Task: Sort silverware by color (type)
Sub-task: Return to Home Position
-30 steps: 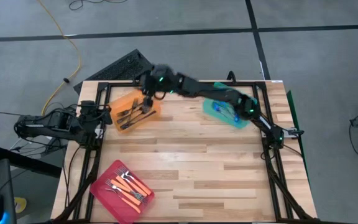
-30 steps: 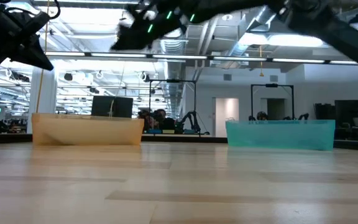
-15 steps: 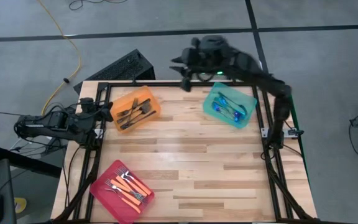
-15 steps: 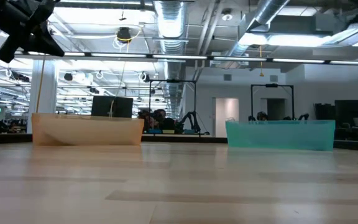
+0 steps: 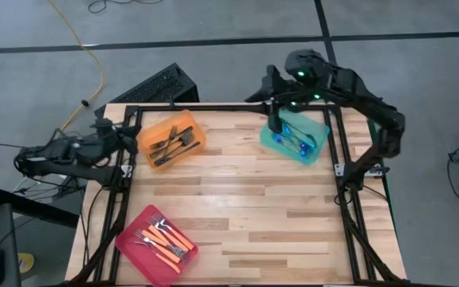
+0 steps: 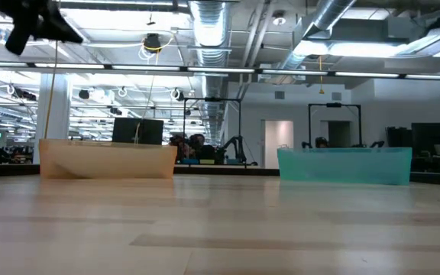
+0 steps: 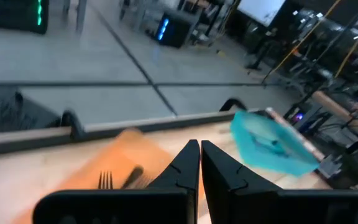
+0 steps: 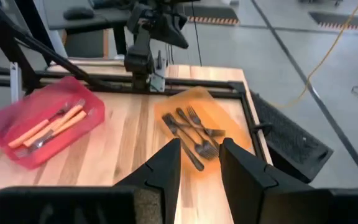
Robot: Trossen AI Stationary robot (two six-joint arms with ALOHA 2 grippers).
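Observation:
The forks lie sorted in three trays. Dark-handled forks (image 5: 170, 142) fill the orange tray (image 5: 195, 127), blue-handled forks (image 5: 292, 137) the teal tray (image 5: 315, 151), and orange-handled forks (image 5: 166, 239) the pink tray (image 5: 134, 225). My right gripper (image 5: 274, 121) hangs open and empty in the air over the teal tray's far left corner, facing the orange tray (image 8: 225, 121). My left gripper (image 5: 123, 134) is shut and empty, raised beside the orange tray's left end (image 7: 126, 140).
All three trays sit on the wooden table (image 5: 245, 207): orange far left, teal far right, pink at the near left corner. A black frame (image 5: 213, 106) borders the table. A dark box (image 5: 154, 86) lies on the floor beyond the far edge.
My right arm has swung from above the orange tray toward the table's right, passing beyond the far edge, and now hangs over the teal tray. My left gripper has risen a little beside the orange tray. The forks and trays have stayed put.

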